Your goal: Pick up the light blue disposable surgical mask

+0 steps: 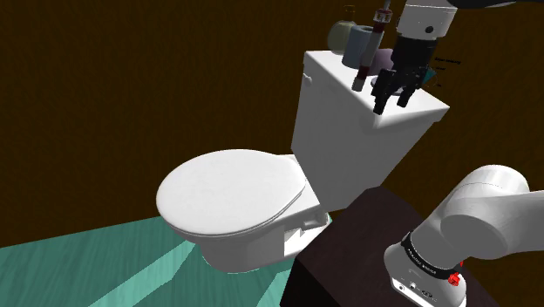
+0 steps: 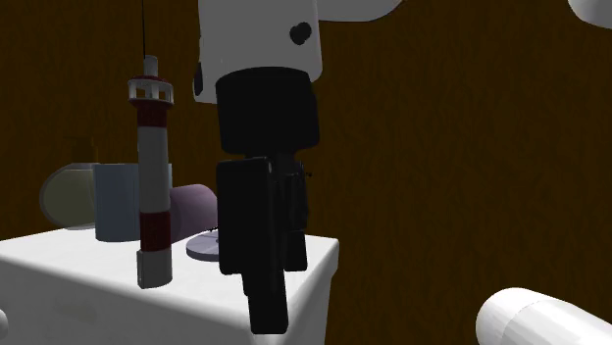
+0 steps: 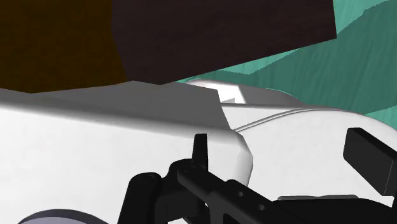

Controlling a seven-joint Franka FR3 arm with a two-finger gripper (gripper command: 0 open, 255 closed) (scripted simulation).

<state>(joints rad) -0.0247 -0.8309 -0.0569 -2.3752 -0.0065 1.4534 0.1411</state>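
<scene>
On the white toilet tank lid (image 1: 331, 77), my black gripper (image 1: 392, 105) hangs just above the lid's end nearest the stand, its two fingers apart and empty. A small teal-blue patch (image 1: 428, 78) peeks out right behind the gripper; it looks like the mask, mostly hidden by the hand. In the second exterior view the gripper (image 2: 280, 299) stands over the lid's (image 2: 59, 270) corner. In the wrist view one finger (image 3: 369, 160) stands far out to the side over the white toilet seat, and a black jointed shape (image 3: 210, 188) that I cannot identify crosses in front.
A red-and-white lighthouse figure (image 1: 358, 74) (image 2: 152, 186), a grey-blue cylinder (image 2: 116, 201), a purple object (image 2: 193, 211), a flat pale disc (image 2: 204, 247) and a round item (image 2: 67, 196) crowd the lid. The closed toilet seat (image 1: 231, 192) lies below; the dark stand (image 1: 375, 231) is beside it.
</scene>
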